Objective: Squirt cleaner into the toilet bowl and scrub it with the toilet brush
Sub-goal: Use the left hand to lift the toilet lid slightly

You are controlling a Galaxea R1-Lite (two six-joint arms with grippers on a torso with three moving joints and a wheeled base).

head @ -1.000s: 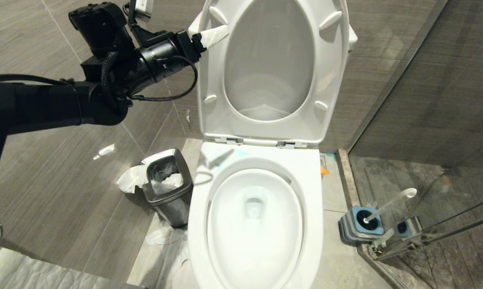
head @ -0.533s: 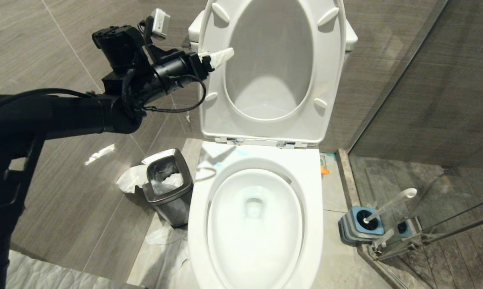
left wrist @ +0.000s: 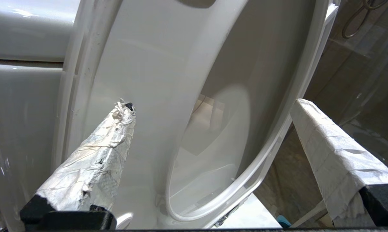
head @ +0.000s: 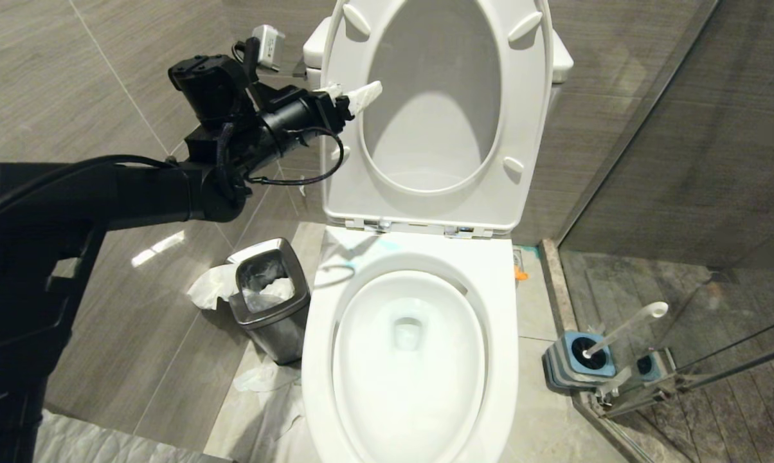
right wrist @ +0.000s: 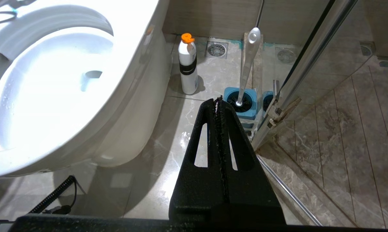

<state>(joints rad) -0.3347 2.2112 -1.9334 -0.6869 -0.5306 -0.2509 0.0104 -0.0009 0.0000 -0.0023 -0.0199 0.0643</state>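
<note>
Both fingers of the left gripper, wrapped in white paper, were spread wide against the left edge of the raised seat, holding nothing. Below it the toilet bowl lay open, with a faint teal smear of cleaner on the porcelain behind the rim. At the right, the toilet brush stood in its blue holder by the glass door. Low beside the bowl, the right gripper was pressed together, empty. A steel bin stood left of the bowl.
</note>
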